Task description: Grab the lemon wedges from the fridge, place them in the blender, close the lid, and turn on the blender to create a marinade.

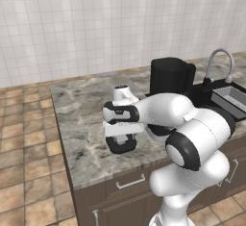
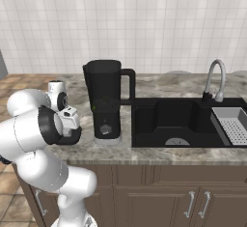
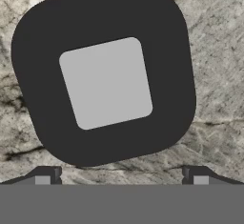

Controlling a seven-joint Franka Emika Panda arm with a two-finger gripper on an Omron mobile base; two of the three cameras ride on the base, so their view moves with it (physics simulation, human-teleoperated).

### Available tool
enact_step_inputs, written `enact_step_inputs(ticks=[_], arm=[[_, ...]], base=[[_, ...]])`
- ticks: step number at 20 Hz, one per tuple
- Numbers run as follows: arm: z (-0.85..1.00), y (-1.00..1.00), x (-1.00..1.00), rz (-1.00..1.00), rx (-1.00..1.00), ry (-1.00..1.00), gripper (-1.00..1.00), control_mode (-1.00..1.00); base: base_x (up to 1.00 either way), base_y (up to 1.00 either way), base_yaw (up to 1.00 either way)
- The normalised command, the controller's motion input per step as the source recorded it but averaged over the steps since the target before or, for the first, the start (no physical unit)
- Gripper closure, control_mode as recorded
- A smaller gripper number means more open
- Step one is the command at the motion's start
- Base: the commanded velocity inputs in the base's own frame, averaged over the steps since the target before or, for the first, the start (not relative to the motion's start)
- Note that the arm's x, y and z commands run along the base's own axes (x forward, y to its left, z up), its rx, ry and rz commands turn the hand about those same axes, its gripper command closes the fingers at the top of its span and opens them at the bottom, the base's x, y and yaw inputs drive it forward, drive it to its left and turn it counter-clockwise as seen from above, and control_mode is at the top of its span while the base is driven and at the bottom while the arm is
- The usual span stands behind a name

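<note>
Poised low over the counter (image 1: 81,124), near its front edge and toward its left end: gripper (image 3: 121,174), jaws spread wide, nothing between them, pointing straight down at the stone. In the hand view, both dark fingertips (image 3: 47,174) stand at the bottom, set well apart.

Directly beneath, flat on the counter: lid (image 3: 102,73), black rounded square with a light grey square cap (image 3: 106,82) at centre. Lies just ahead of the fingertip line, not yet between the tips, so probably a short shift forward, then a straight descent. Turned slightly against the jaws, edges not parallel to the line between the tips. No long axis to speak of, being near square, so either pair of opposite sides of the cap looks equally fair for a pinch. Looks wide against the finger spread; only the grey cap fits between the tips, a small wrist roll to square up worth considering. In the left base view, partly hidden under the hand, seen as a dark shape (image 1: 121,144) close to the front edge.

Farther back and to the right along the counter: blender (image 2: 106,100), upright, dark jar with handle toward the sink (image 2: 173,120), top apparently uncovered. Well apart from the lid, so a lift and a carry rightward judged to come.

Lemon wedges: too small to make out in the dark jar.
</note>
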Motion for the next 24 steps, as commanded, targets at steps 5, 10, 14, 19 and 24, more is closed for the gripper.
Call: enact_step_inputs(ticks=[5, 10, 14, 19, 24], arm=[[-0.11, -0.01, 0.02, 0.01, 0.0, -0.01, -1.0, -1.0], [-0.16, 0.0, 0.09, 0.0, 0.0, -0.02, -1.0, -1.0], [-0.16, 0.0, 0.18, 0.0, 0.0, -0.05, -1.0, -1.0], [-0.13, 0.0, 0.2, 0.0, 0.0, -0.07, -1.0, -1.0], [-0.1, 0.0, 0.15, 0.0, 0.0, -0.09, -1.0, -1.0]], base=[[0.0, 0.0, 0.0], [0.0, 0.0, 0.0], [0.0, 0.0, 0.0], [0.0, 0.0, 0.0], [0.0, 0.0, 0.0]])
